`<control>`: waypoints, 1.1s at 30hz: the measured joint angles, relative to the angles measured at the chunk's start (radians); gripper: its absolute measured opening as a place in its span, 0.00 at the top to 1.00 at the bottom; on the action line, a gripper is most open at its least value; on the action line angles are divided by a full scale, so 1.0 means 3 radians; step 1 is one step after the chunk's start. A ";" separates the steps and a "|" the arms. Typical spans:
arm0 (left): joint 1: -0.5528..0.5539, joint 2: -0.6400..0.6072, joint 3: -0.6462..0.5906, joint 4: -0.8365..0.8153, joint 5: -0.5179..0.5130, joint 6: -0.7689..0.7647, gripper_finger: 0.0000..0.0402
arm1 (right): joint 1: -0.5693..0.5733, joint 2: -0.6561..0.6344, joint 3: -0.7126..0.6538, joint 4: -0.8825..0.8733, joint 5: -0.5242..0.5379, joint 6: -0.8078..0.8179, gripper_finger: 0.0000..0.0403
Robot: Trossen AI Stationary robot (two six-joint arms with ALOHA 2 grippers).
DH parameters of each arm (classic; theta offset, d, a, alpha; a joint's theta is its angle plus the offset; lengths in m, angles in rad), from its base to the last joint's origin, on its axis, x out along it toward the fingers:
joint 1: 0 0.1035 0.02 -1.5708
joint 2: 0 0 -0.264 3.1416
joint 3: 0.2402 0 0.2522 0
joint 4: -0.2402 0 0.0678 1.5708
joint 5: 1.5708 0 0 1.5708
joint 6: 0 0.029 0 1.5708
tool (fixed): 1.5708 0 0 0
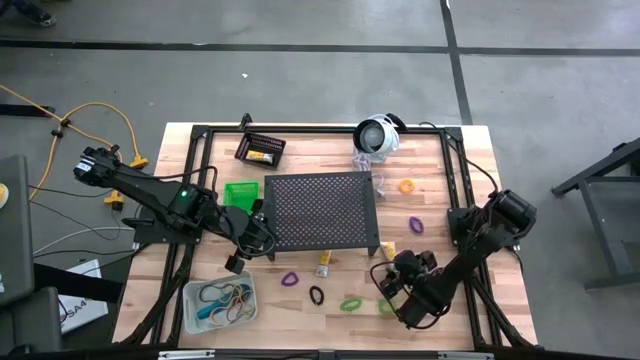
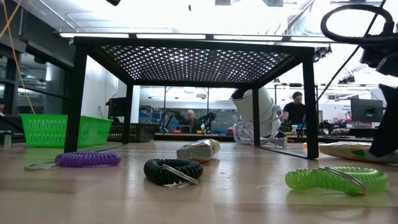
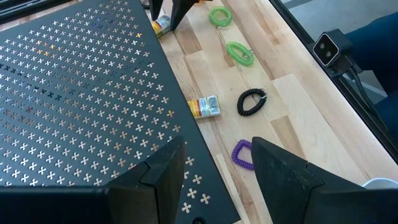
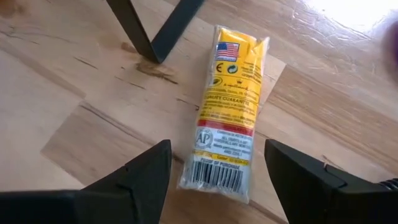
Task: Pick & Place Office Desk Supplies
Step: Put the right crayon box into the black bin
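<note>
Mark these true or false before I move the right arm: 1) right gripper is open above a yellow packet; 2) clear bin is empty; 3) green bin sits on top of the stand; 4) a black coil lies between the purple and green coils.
1) True: the right gripper stands open over the yellow packet.
2) False: the clear bin holds rubber bands.
3) False: the green bin sits on the table beside the stand.
4) True: black coil, purple coil, green coil.
</note>
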 joint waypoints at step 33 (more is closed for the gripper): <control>-0.0001 0.0000 0.0000 0.0022 0.0000 0.0000 0.56 | -0.0123 0.0091 0.0004 0.0036 -0.0095 0.0017 0.51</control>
